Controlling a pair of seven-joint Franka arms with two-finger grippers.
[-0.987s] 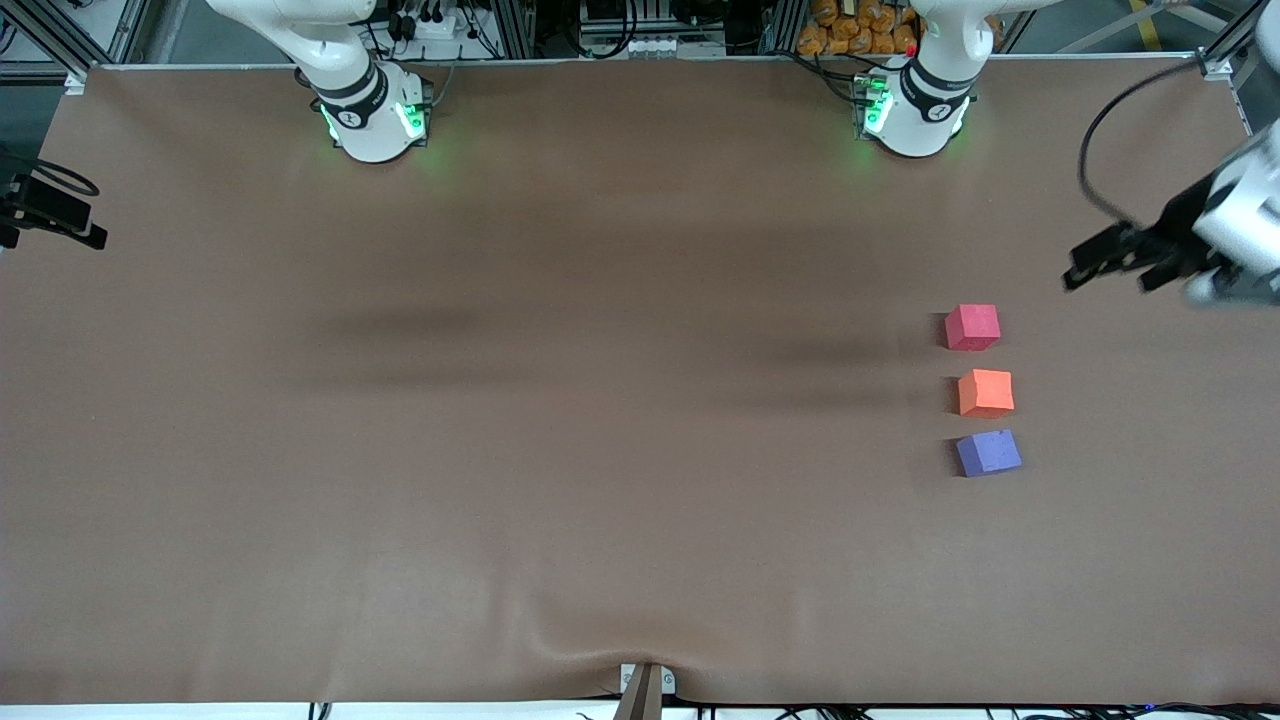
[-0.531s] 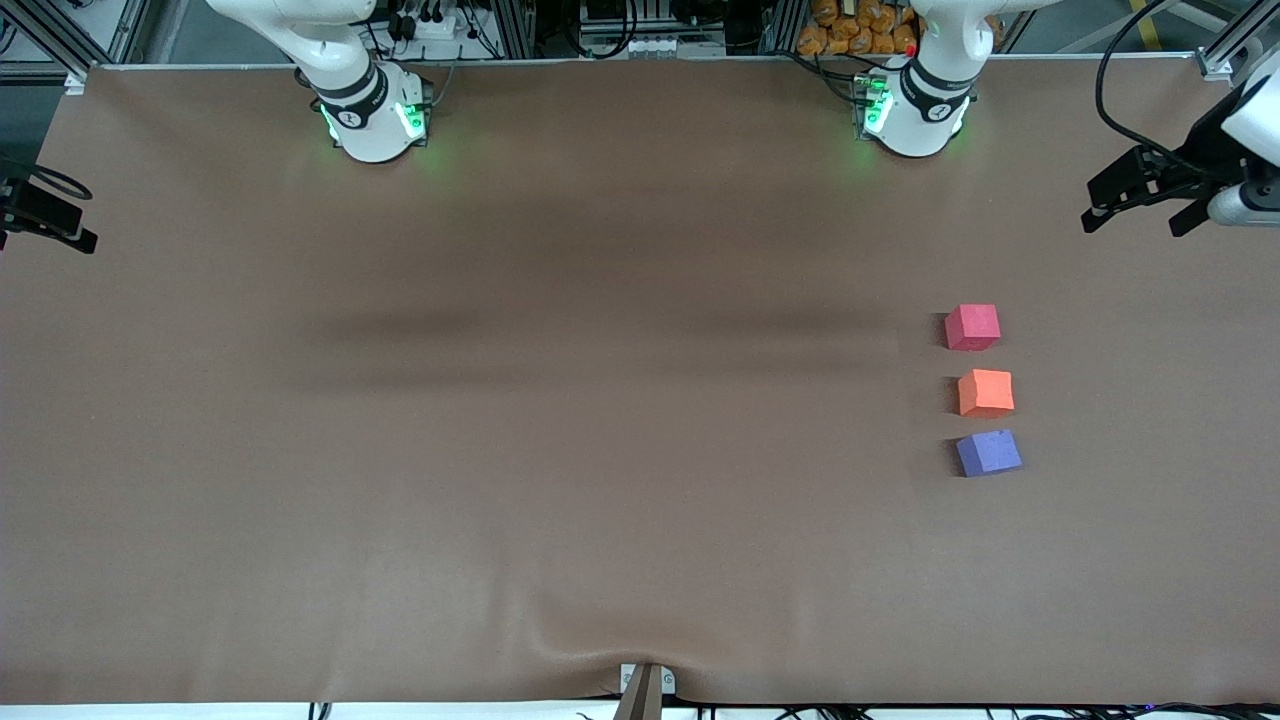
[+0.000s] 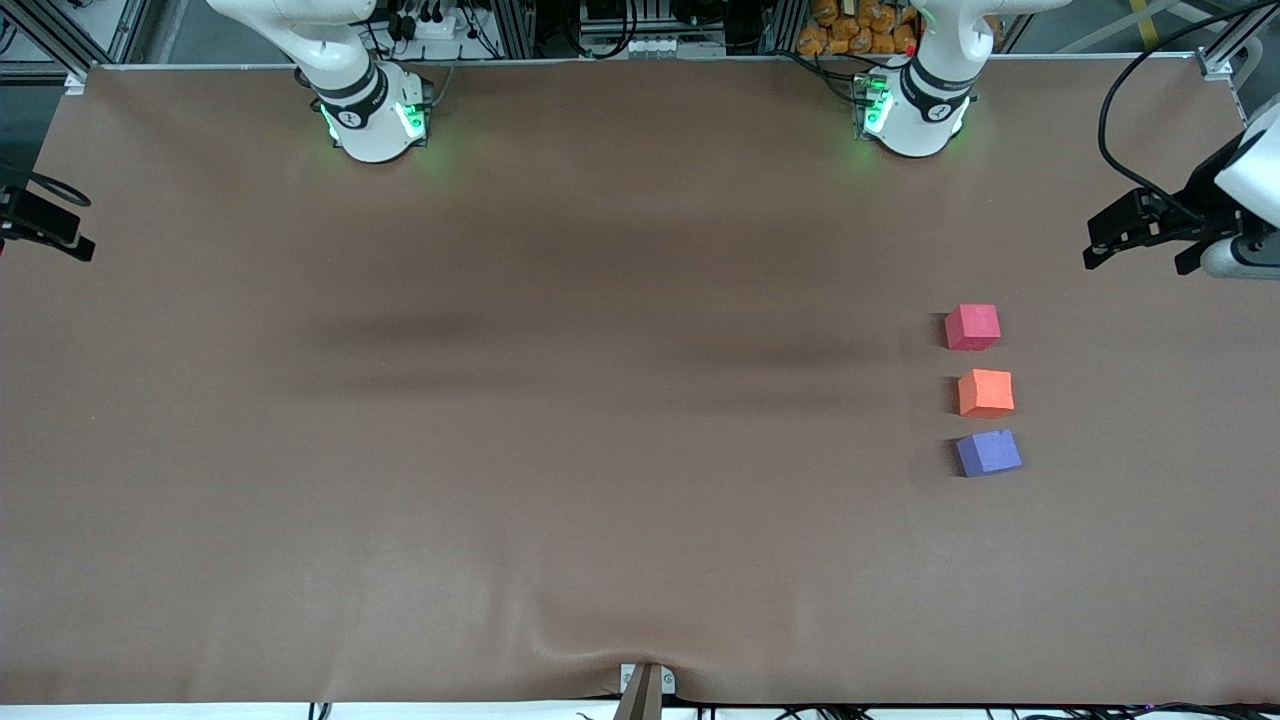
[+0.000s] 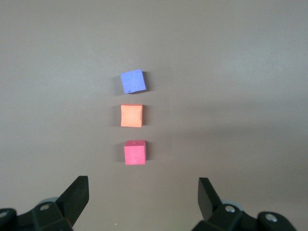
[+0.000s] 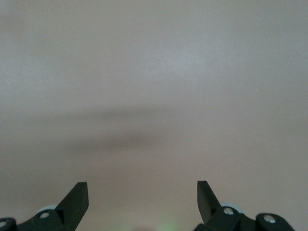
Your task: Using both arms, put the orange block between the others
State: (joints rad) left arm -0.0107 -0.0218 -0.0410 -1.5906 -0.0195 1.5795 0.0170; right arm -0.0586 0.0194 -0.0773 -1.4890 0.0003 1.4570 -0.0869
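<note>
Three small foam cubes stand in a row with gaps, toward the left arm's end of the table. The orange block [image 3: 986,392] [image 4: 131,115] lies between the others: the red-pink cube [image 3: 972,327] [image 4: 134,152] is farther from the front camera, and the purple-blue cube [image 3: 988,452] [image 4: 133,81] is nearer to it. My left gripper [image 3: 1140,252] [image 4: 143,182] hangs open and empty over the table's end, apart from the red-pink cube. My right gripper [image 5: 142,185] is open and empty over bare brown table; only a black part [image 3: 45,228] shows at the front view's edge.
Brown cloth covers the table [image 3: 560,400]. The two green-lit arm bases [image 3: 375,115] [image 3: 915,110] stand along its edge farthest from the front camera. A black cable [image 3: 1110,120] loops above the left gripper. A small bracket [image 3: 645,685] sits at the edge nearest that camera.
The left gripper swung toward the bases' edge of the table, then came partway back. The right gripper's visible part drifted slightly. The three cubes have not moved.
</note>
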